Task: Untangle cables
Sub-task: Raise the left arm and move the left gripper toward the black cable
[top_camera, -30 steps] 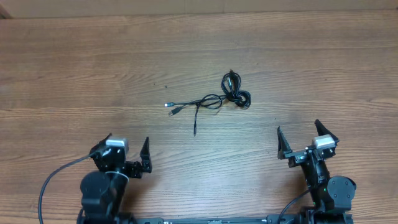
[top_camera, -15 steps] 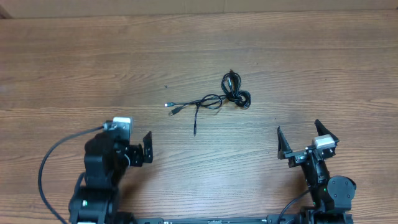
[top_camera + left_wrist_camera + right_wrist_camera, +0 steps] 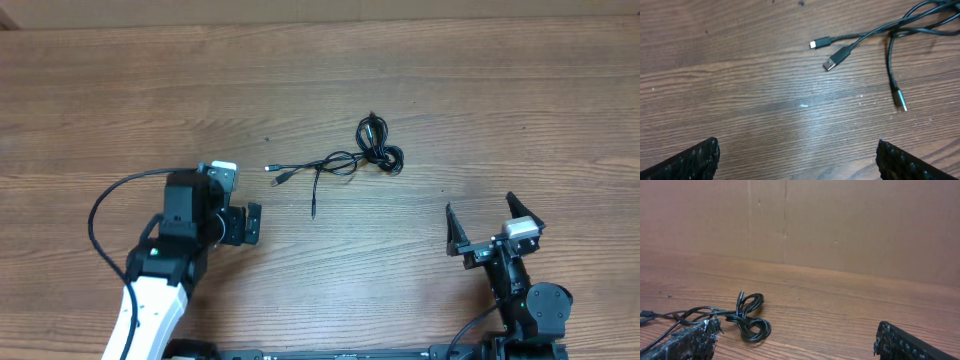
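Note:
The cables (image 3: 350, 158) are thin black cords lying in one loose tangle on the wooden table, with a coiled knot (image 3: 380, 148) at its right end. Three plug ends fan out to the left and front. In the left wrist view they appear as a silvery-tipped plug (image 3: 820, 43), a USB plug (image 3: 835, 59) and a third plug (image 3: 899, 99). My left gripper (image 3: 243, 197) (image 3: 797, 155) is open, just left of those plugs, touching nothing. My right gripper (image 3: 485, 220) (image 3: 795, 332) is open near the front right, with the knot (image 3: 750, 315) ahead and to its left.
The bare wooden table (image 3: 120, 110) stretches all around the tangle. A plain brown wall (image 3: 840, 225) rises behind the table's far edge. A thick black wire (image 3: 105, 205) loops off my left arm at the front left.
My left arm has reached forward and to the right, bringing its open gripper close to the cables' plug ends. The right arm and the cables have not moved.

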Controlling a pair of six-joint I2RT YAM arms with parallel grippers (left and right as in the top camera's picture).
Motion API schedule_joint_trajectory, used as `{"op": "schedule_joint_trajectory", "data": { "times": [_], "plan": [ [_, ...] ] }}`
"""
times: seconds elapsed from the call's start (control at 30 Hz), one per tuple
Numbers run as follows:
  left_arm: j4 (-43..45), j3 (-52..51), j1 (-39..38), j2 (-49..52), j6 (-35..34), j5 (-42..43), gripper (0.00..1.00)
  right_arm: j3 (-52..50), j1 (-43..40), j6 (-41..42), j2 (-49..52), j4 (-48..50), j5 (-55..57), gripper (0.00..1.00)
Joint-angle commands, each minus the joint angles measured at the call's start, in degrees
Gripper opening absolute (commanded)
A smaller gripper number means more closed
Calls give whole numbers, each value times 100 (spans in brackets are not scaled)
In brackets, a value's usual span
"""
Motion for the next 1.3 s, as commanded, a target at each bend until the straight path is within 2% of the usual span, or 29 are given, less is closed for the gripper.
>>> {"op": "schedule_joint_trajectory", "data": {
  "times": [0.0, 0.37, 1.27],
  "plan": [
    [-63, 280, -44, 273, 133, 22, 100, -59, -37, -4, -68, 35, -31, 100],
    [337, 326, -44, 813, 125, 326, 100, -59, -37, -4, -68, 35, -31, 100],
    [337, 323, -44, 820, 127, 321, 99, -59, -37, -4, -68, 35, -31, 100]
  ]
}}
